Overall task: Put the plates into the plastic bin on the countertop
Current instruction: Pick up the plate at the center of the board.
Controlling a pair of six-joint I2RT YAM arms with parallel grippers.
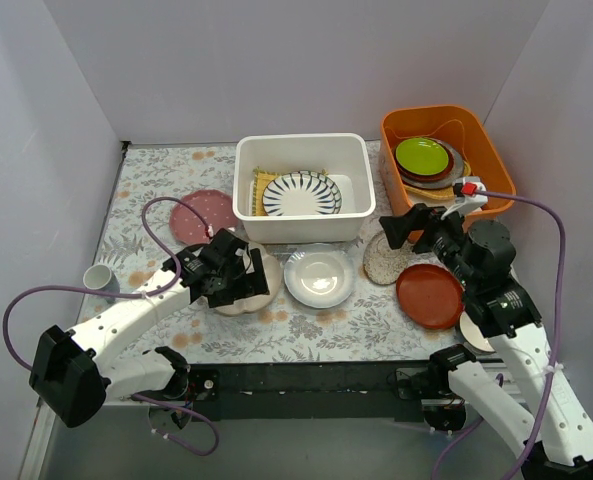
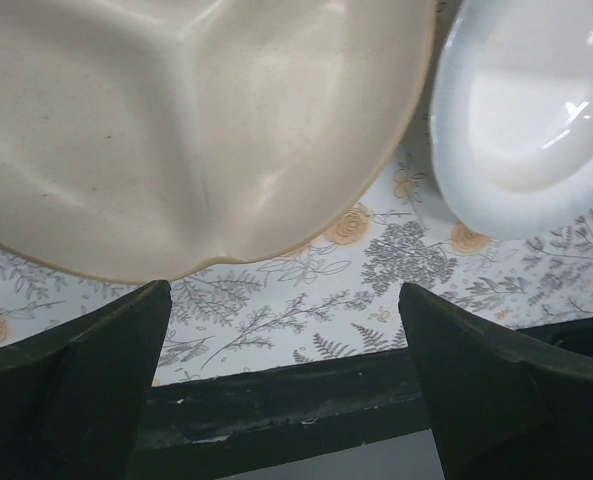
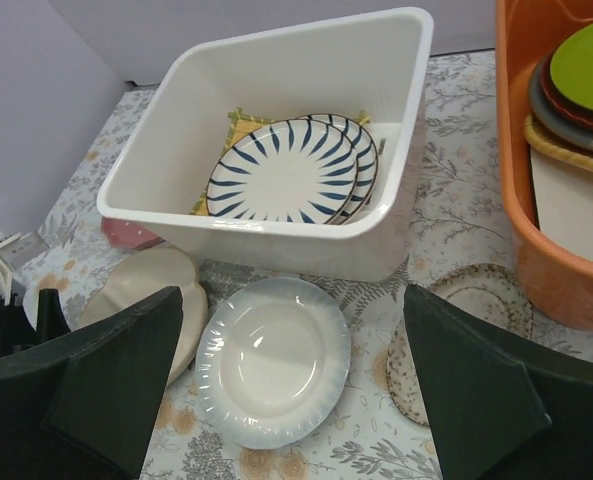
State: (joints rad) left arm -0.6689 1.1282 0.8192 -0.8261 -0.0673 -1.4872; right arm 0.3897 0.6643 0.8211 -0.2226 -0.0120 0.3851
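Left claw (image 2: 284,300): held wide, empty. Cream sectioned plate (image 2: 176,120), laid flat on the desk (image 2: 396,255) just ahead of it; judged stiff, glazed, slippery, breakable, best pinched at the near rim. Right claw (image 3: 294,300): wide, empty; bin (image 3: 276,70) seen beyond it, two striped plates (image 3: 281,172) inside.

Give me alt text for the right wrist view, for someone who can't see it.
A white plastic bin holds two blue-striped plates overlapping on a yellow mat. In front, on the countertop, lie a cream plate, a glossy white plate and a beige lacy plate, left to right; an orange tub stands far right. The right pincer is open and empty.
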